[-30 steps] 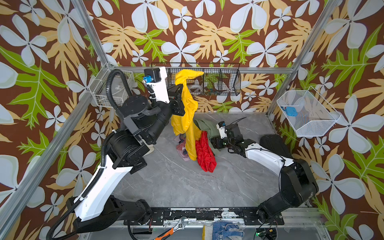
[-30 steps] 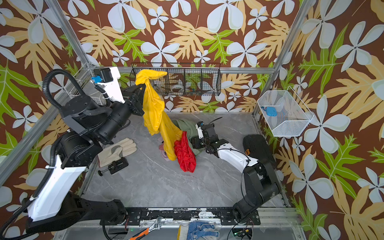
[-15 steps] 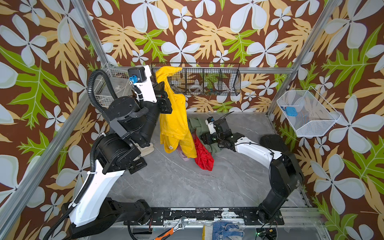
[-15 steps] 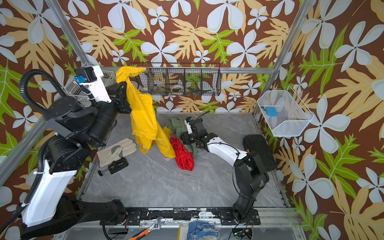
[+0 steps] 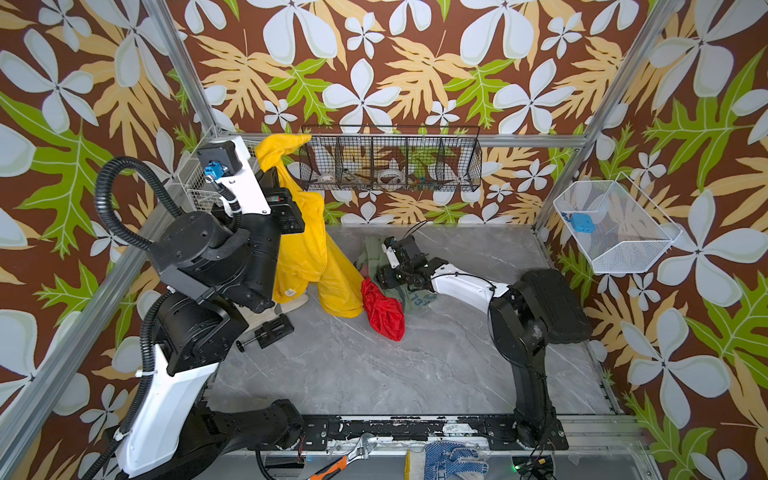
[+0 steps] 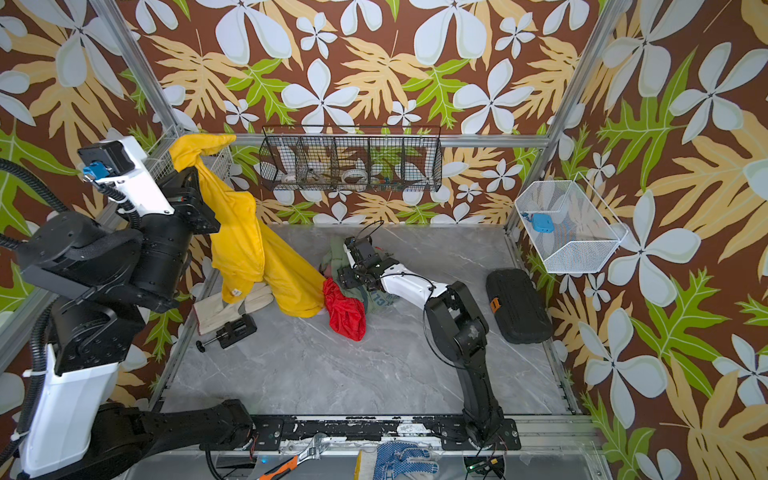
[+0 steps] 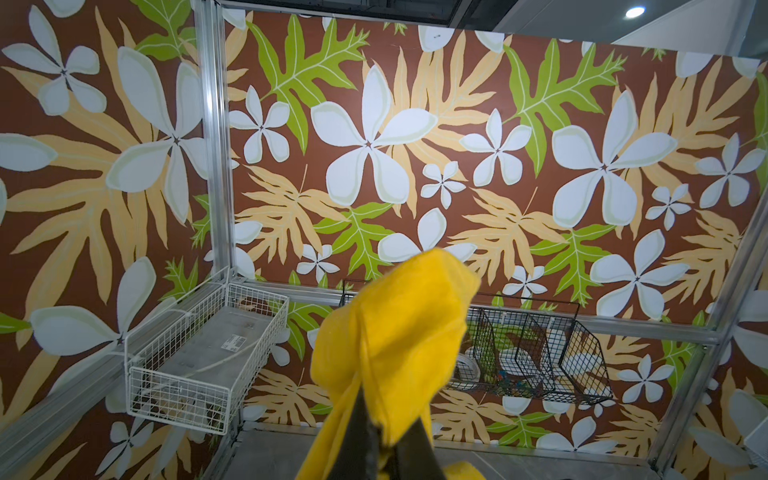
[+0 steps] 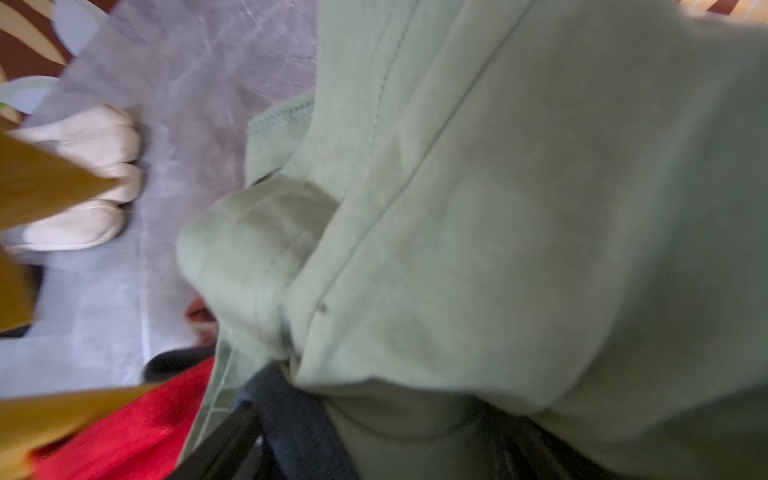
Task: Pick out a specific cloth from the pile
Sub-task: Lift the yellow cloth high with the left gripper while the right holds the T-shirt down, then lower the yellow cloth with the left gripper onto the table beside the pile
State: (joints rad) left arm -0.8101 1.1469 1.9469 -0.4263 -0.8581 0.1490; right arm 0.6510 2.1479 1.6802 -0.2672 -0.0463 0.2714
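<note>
Here, at upper left in both top views, we see the left gripper (image 5: 272, 176) raised high and clenched on a bunched corner of the mustard-yellow cloth (image 5: 309, 249). The left wrist view shows its dark fingers (image 7: 357, 432) pinching the fabric. The garment hangs in long limp folds, its white label (image 5: 291, 292) near one hem. Its lower end rests on the grey table (image 5: 374, 374), against the red cloth (image 5: 384, 309).

Toward the centre, the rest of the pile (image 5: 386, 286) lies low. There the right gripper (image 5: 382, 277) presses into the olive-green shirt (image 8: 498, 208). That view is blurred, but its jaws are open, not gripping.

We judge the yellow cloth soft, light and floppy. A pinch on a gathered fold should carry it, as a single thin layer might slip. The trailing end could drag the red cloth along.
</note>
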